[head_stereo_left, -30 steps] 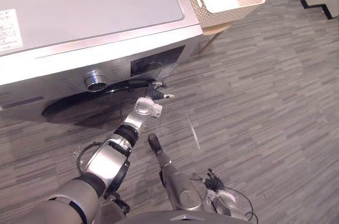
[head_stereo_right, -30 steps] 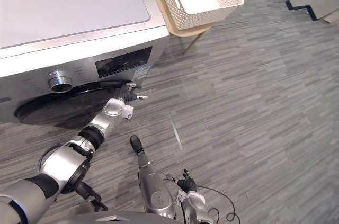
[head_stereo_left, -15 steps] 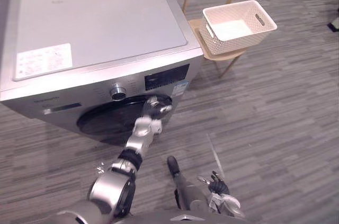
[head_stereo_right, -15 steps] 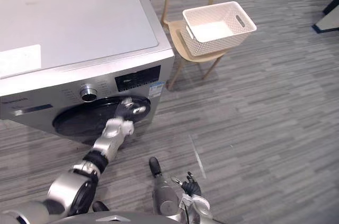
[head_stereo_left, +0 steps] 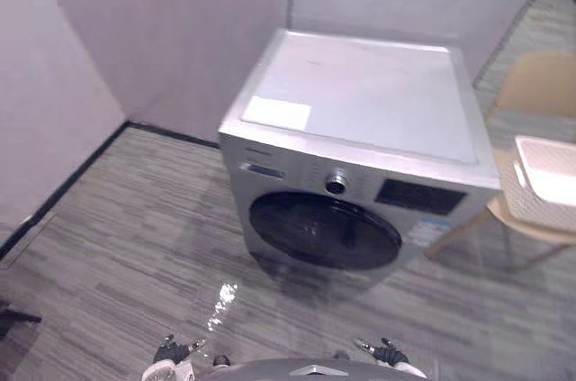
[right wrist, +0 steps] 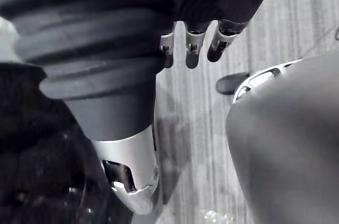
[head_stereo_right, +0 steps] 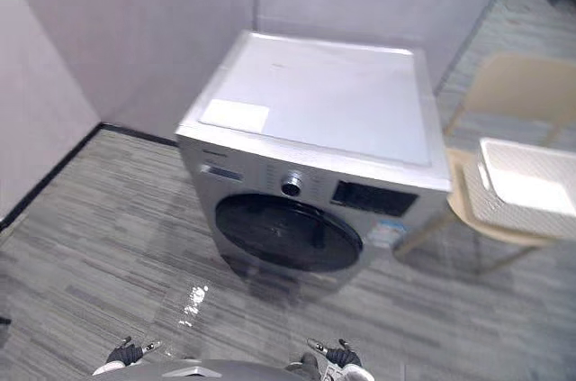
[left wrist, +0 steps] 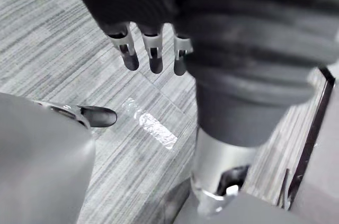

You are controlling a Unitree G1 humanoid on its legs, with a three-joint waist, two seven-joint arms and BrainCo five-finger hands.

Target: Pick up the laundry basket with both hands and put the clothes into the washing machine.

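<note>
A silver washing machine [head_stereo_left: 360,120] stands in the corner of two walls on a grey plank floor [head_stereo_left: 108,246], its round dark door [head_stereo_left: 324,230] shut and facing the camera. Just beside its right side is a tan chair [head_stereo_right: 508,93], and the white laundry basket [head_stereo_right: 522,187] rests on the seat, well apart from both hands. The left hand [head_stereo_left: 169,351] and right hand [head_stereo_left: 387,354] hang low over the floor near the robot, fingers [left wrist: 153,57] loosely straight, holding nothing.
</note>
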